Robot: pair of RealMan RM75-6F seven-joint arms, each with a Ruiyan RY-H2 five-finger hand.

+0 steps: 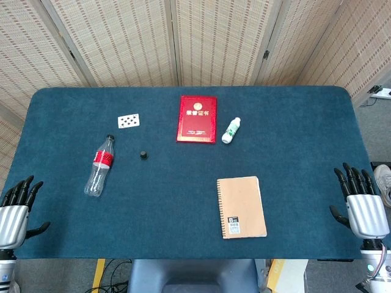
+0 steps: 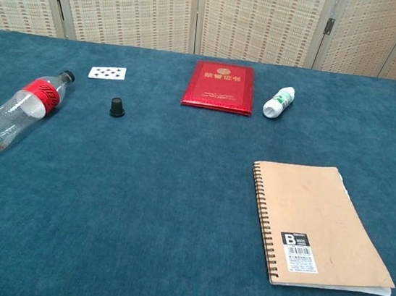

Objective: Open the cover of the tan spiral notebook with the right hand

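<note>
The tan spiral notebook (image 1: 241,206) (image 2: 317,225) lies flat and closed on the blue table, right of centre near the front, with its spiral along the left edge and a white barcode label at the bottom left. My right hand (image 1: 361,200) hovers at the table's right front edge, fingers spread, holding nothing, well to the right of the notebook. At the left front corner my left hand (image 1: 16,209) is likewise spread and empty. Neither hand appears in the chest view.
A red certificate booklet (image 1: 197,118) lies at the back centre with a small white bottle (image 1: 231,130) on its side just right of it. A playing card (image 1: 128,121), a black bottle cap (image 1: 143,155) and an empty cola bottle (image 1: 100,165) lie on the left half.
</note>
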